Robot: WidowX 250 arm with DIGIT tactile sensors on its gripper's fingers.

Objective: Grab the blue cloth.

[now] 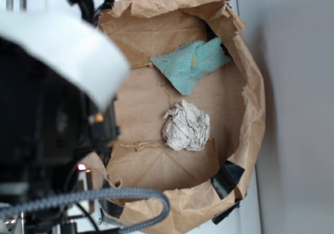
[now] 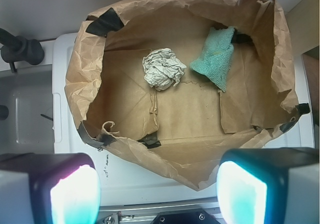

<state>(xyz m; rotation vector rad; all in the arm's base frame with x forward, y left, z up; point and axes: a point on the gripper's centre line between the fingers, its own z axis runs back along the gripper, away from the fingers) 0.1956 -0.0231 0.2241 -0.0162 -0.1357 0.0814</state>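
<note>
Pincer: the pincer hangs high above the near edge of the tray, its two fingers spread wide apart at the bottom corners of the wrist view, holding nothing.
Arm: in the exterior view the black arm with its white housing fills the left side, close to the lens and blurred, so its joint pose is hard to read; it seems to lean over the tray's 9 o'clock rim.
Blue cloth: the small rumpled teal terry cloth with a yellowish spot lies inside the tray at about 1 o'clock in the wrist view, its far end against the paper wall.
Paper ball: the crumpled off-white paper ball sits near the tray's middle, at 9 o'clock from the cloth, near it but apart.
Tray: a shallow brown kraft-paper tray with black-taped corners.
Worktop: the white worktop carries the tray.
</note>
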